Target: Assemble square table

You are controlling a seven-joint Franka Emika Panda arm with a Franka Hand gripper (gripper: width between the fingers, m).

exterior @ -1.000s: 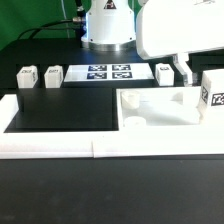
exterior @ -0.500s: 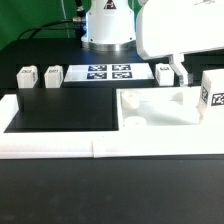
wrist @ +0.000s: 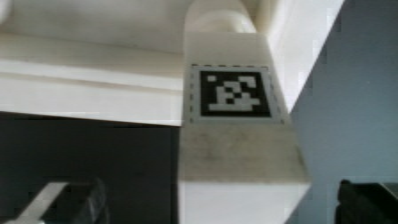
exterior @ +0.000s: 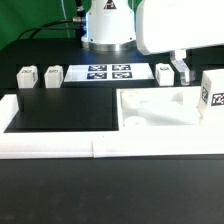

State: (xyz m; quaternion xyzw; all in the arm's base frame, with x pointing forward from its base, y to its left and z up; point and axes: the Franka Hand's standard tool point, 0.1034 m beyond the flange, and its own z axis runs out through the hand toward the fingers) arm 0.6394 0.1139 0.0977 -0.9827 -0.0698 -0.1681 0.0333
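**A:** Gripper state?

**B:** Released. In the wrist view my gripper (wrist: 210,205) has both fingers (wrist: 59,203) spread wide. A tagged leg (wrist: 240,150) runs between them with a gap on each side. I'm grasping nothing.

**A:** Where is it in the exterior view?

**B:** Upper right of the frame, under my white arm housing. The tips hang just behind the far edge of the square tabletop (exterior: 165,115).

**A:** Tabletop position?

**B:** Flat on the bench (exterior: 110,190), right half of the frame. Two round corner sockets show at its far-left and near-left corners. The white border rails (exterior: 50,146) run along its front and wrap around the black area in the left half of the frame.

**A:** Legs?

**B:** Four in the exterior view.
- The far-left leg (exterior: 26,76) and the second leg (exterior: 53,75) sit side by side at upper left, behind the rails.
- The third leg (exterior: 164,72) is just beside my gripper, on the exterior view's left of it.
- The big-tag leg (exterior: 212,92) stands upright at the right edge of the frame, at the tabletop's right end. I can't tell whether it is seated in a socket.

**A:** Which one is between your fingers?

**B:** Can't tell from these views.

**A:** Anything else?

**B:** The marker board (exterior: 108,72) lies flat at upper centre, between the second and third legs.
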